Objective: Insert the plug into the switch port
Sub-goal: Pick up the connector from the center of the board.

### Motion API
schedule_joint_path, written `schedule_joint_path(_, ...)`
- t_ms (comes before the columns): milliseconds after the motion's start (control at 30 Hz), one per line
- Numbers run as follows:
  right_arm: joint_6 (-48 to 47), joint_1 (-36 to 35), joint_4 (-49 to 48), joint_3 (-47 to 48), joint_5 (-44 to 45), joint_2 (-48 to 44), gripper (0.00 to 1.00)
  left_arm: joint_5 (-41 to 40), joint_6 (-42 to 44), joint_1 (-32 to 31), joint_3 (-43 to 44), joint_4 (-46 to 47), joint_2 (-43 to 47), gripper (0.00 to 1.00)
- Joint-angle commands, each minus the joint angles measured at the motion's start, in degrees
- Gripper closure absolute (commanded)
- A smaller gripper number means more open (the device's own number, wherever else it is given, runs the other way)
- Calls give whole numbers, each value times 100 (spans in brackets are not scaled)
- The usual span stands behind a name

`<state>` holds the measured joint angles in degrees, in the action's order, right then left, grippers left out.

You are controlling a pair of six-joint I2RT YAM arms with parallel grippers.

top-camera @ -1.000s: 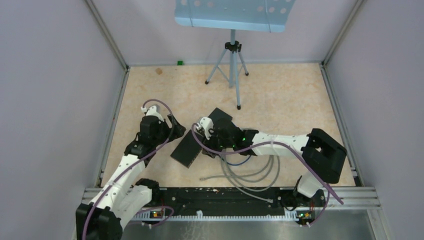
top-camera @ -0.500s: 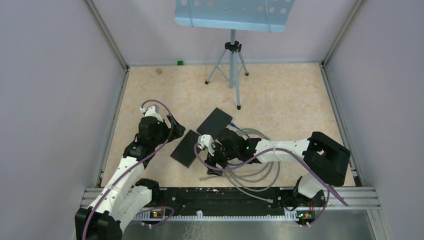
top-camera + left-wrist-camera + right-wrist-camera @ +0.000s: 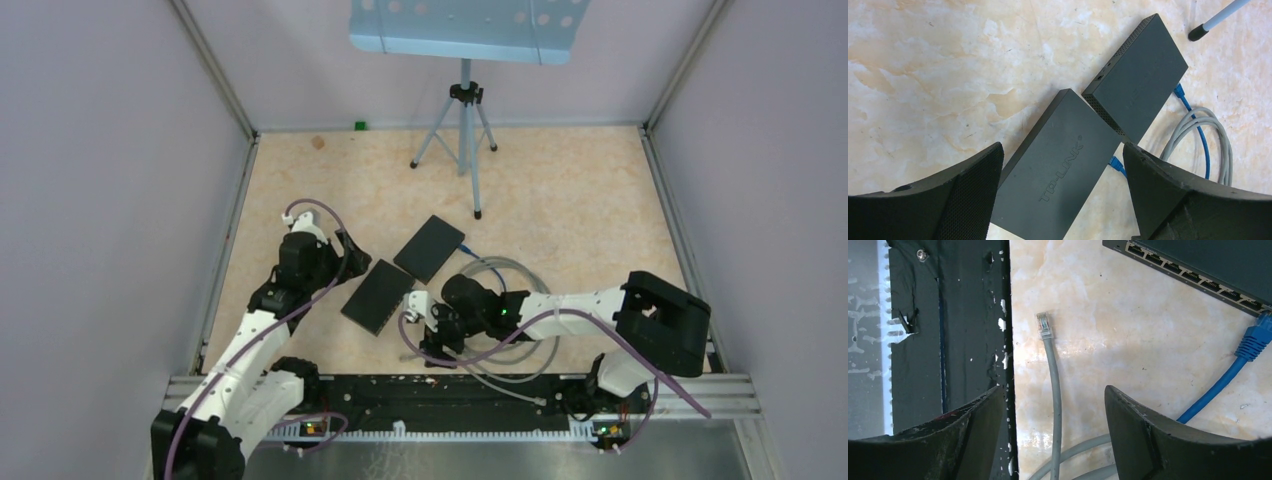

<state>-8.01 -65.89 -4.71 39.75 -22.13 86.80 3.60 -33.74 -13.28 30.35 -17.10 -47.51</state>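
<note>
Over the last second the right arm [image 3: 470,305] has drawn back from above the two switches toward 6 o'clock, and its jaws have gone from half closed to spread wide, holding nothing. In the right wrist view they now straddle the grey cable [image 3: 1054,390], whose grey plug [image 3: 1044,324] lies loose on the bench [image 3: 560,200] and points to 12 o'clock, just beside the black rail [image 3: 968,315]. A blue plug [image 3: 1255,337] sits at the end of the port row [image 3: 1193,276] of the near switch [image 3: 378,296], at 2 o'clock from the grey plug. Judged from this, the blue lead is done with and the grey plug is the next item to pick up; it is not yet gripped. The right wrist is pitched down, forearm low and reaching toward 9 o'clock. The left arm [image 3: 300,262] has barely shifted: it hangs at 9 o'clock of the near switch, jaws spread and empty. The far switch [image 3: 430,248] lies at 1 o'clock of the near one.
</note>
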Motion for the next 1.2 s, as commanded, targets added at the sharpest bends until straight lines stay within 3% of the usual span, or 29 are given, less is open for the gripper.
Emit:
schedule_joint_path(0, -210, -121, -298, -1, 84, -114, 29, 63, 23, -8, 147, 268, -95, 7)
schedule_joint_path(200, -462, -143, -617, 101, 642, 213, 33, 109, 55, -10, 164, 275, -149, 7)
schedule_joint_path(467, -472, -160, -237, 279, -111, 497, 39, 100, 130, -8, 133, 175, -55, 7)
schedule_joint_path(800, -271, -170, -165, 305, 100, 292, 88, 351, 176, -8, 315, 178, -49, 12)
schedule_joint_path(900, -200, -170, -16, 400, 246, 95, 98, 628, 253, -8, 623, 120, -36, 13)
schedule_joint_path(1167, -47, -162, -415, 301, 1564, -1143, 100, 2074, 290, -9, 1523, 479, 298, 11)
